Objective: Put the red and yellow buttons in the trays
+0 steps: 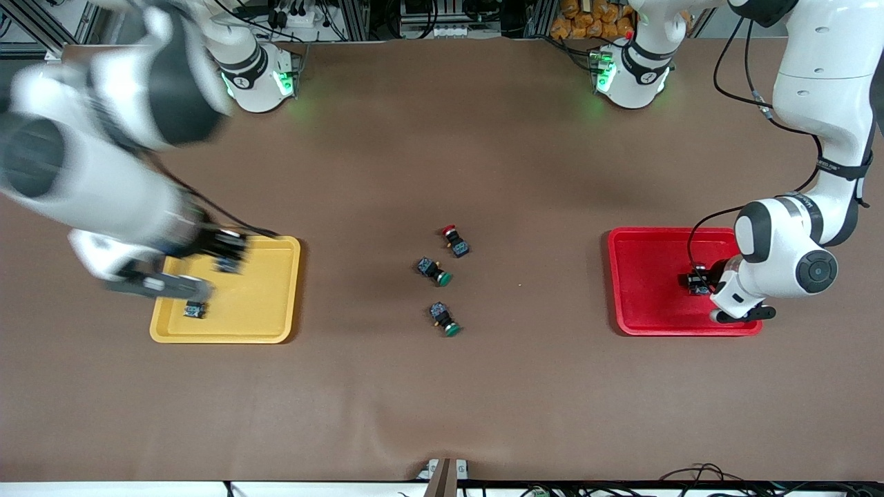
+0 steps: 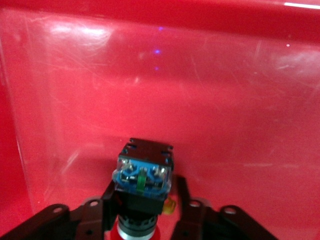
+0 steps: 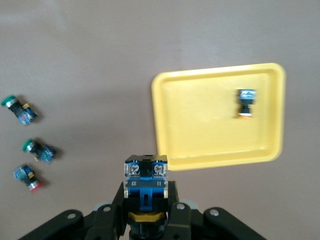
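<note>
My left gripper (image 1: 699,279) is down in the red tray (image 1: 649,290). A red button (image 2: 144,172) stands between its fingers (image 2: 182,200) on the tray floor; the jaws are slightly open, with a gap on one side. My right gripper (image 3: 146,192) hangs over the yellow tray (image 1: 262,304), shut on a yellow button (image 3: 145,175). A second yellow button (image 1: 195,310) lies in that tray, near its edge closest to the front camera. Another red button (image 1: 456,241) lies on the table's middle.
Two green-capped buttons (image 1: 435,270) (image 1: 445,319) lie on the brown table, nearer to the front camera than the loose red button. The right arm's big links hang over its end of the table. Cables run along the table's front edge.
</note>
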Controlling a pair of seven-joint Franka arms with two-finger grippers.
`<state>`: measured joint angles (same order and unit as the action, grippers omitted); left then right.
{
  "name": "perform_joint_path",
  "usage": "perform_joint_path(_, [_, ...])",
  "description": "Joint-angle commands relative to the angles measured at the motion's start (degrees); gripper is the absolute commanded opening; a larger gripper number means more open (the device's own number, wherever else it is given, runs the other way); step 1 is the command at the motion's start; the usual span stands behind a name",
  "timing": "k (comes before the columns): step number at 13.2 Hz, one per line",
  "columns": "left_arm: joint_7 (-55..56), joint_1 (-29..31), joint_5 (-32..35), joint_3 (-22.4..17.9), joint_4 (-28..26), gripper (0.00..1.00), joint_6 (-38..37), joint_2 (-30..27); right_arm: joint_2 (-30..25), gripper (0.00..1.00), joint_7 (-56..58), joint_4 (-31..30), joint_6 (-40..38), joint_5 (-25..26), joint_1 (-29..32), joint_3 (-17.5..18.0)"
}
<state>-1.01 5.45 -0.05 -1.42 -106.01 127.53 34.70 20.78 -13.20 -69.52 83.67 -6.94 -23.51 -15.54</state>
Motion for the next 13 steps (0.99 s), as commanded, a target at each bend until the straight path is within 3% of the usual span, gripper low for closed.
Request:
perform_joint_path(1, [-0.04, 0.44, 1.37, 0.36, 0.71, 1.00, 0.44, 0.02, -5.74, 0.00, 6.85, -11.05, 3.24, 3.06, 3.37, 1.13])
perform_joint_path(5, [2.06, -0.53, 0.85, 1.76, 3.16, 1.00, -4.20, -2.71, -4.96, 0.00, 11.97, -25.27, 18.59, 3.07, 6.90, 1.13])
perform_joint_path(7, [7.05, -0.70, 0.75, 4.21, 6.41, 1.00, -11.04, -3.32, -2.42, 0.00, 12.23, -34.06, 32.71, 2.99, 6.64, 1.39])
perform_joint_path(10, [18.11, -0.70, 0.75, 10.45, 10.20, 1.00, -18.97, -4.29, 5.83, 0.00, 16.80, -35.77, 41.73, 1.76, 6.46, 1.57])
perform_joint_path(13, [31.37, -1.05, 0.40, 17.65, 12.40, 1.00, -21.10, -4.20, 9.63, 0.00, 16.81, -36.30, 45.43, 0.88, 5.94, 1.74])
